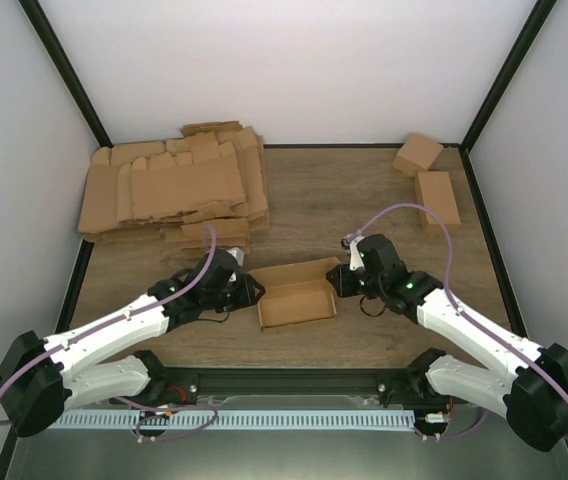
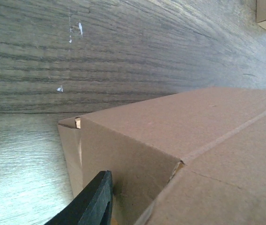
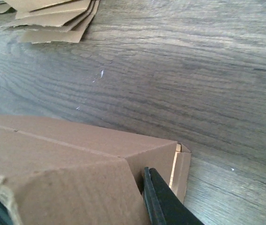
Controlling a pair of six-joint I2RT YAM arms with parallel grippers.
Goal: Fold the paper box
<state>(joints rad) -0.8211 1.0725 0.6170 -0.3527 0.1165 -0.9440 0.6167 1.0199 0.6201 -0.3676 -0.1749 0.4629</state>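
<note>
The paper box (image 1: 296,295) is a brown cardboard tray with raised walls and its long flap up, lying mid-table between the arms. My left gripper (image 1: 249,292) is at its left end. In the left wrist view one black finger (image 2: 94,199) presses on the outside of the box's end wall (image 2: 123,154); the other finger is hidden behind the cardboard. My right gripper (image 1: 342,280) is at the box's right end. In the right wrist view its finger (image 3: 163,201) lies against the end wall (image 3: 151,154), beside a side tab (image 3: 182,168).
A big pile of flat cardboard blanks (image 1: 174,190) lies at the back left, and its edge shows in the right wrist view (image 3: 53,18). Two small folded boxes (image 1: 429,175) stand at the back right. Dark frame posts run along both side walls.
</note>
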